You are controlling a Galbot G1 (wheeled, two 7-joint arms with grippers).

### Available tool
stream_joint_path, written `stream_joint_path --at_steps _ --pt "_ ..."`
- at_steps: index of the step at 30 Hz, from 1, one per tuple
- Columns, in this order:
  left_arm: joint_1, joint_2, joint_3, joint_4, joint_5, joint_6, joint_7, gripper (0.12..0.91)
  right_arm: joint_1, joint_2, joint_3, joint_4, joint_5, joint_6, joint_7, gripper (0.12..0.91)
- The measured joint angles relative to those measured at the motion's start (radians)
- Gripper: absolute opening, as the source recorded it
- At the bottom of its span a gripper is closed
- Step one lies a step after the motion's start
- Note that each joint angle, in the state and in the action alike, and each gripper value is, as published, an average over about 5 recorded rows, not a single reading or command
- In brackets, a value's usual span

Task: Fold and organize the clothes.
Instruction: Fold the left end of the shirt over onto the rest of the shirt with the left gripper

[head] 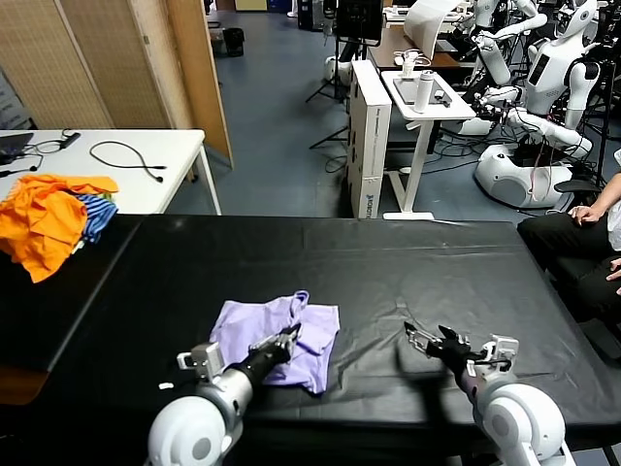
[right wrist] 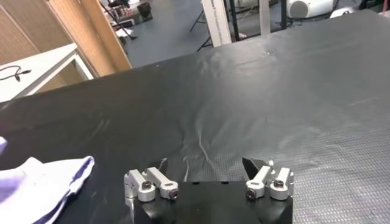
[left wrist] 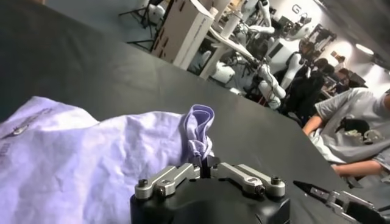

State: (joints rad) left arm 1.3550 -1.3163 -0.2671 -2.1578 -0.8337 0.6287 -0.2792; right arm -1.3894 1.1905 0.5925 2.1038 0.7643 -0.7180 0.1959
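- Writing: none can be read on the lavender T-shirt (head: pixel 277 340); a faint darker mark near its edge in the left wrist view is too small to make out, and the print down the side of the white box (head: pixel 370 136) behind the table is illegible.
- Lavender T-shirt: it lies crumpled in a rough square on the black table (head: pixel 388 282), near the front edge and left of the middle, with its ribbed collar (left wrist: pixel 200 125) bunched up at the far side.
- Left gripper (head: pixel 287 337): it rests on the right part of the shirt; the left wrist view shows its jaws drawn together, pinching a fold of lavender cloth just below the collar.
- Right gripper (head: pixel 423 339): it hovers over bare black table, well apart from the shirt to its left, jaws spread wide and holding nothing.
- Orange garments (head: pixel 44 218): heaped with a blue-striped garment (head: pixel 95 214) at the table's far left corner.
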Motion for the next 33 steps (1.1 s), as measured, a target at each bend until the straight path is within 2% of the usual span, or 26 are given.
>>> stream_joint_path --at_steps 4,7,10,13,17,20,23,28,33 --pt "-0.006 -0.022 0.01 0.014 0.013 0.0 0.001 0.19 0.002 -0.007 -0.013 0.004 -0.004 0.0 -0.004 0.907" --pt "-0.004 -0.031 0.014 0.018 0.034 -0.004 0.015 0.19 0.005 -0.014 -0.025 0.012 -0.006 -0.001 -0.017 0.907" --pt "0.001 -0.034 0.015 0.015 0.048 -0.008 0.029 0.23 0.007 -0.027 -0.041 0.025 -0.005 -0.001 -0.032 0.907" --pt "0.009 -0.031 0.014 -0.001 0.051 -0.009 0.032 0.376 0.007 -0.045 -0.061 0.042 0.008 -0.001 -0.04 0.907" --pt "0.023 -0.021 0.006 -0.031 0.051 -0.009 0.034 0.64 0.01 -0.077 -0.093 0.072 0.034 -0.001 -0.043 0.907" --pt "0.026 -0.009 -0.009 -0.055 0.054 -0.012 0.043 0.808 0.019 -0.097 -0.128 0.099 0.044 -0.003 -0.043 0.907" --pt "0.02 0.008 -0.036 -0.076 0.064 -0.028 0.059 0.891 0.034 -0.112 -0.179 0.127 0.042 -0.005 -0.047 0.907" --pt "0.025 0.061 -0.105 -0.104 0.067 -0.056 0.063 0.906 0.072 -0.131 -0.286 0.153 0.005 -0.005 -0.064 0.907" --pt "0.046 0.09 -0.148 -0.105 0.1 -0.069 0.073 0.907 0.124 -0.128 -0.389 0.131 -0.051 0.016 -0.058 0.907"
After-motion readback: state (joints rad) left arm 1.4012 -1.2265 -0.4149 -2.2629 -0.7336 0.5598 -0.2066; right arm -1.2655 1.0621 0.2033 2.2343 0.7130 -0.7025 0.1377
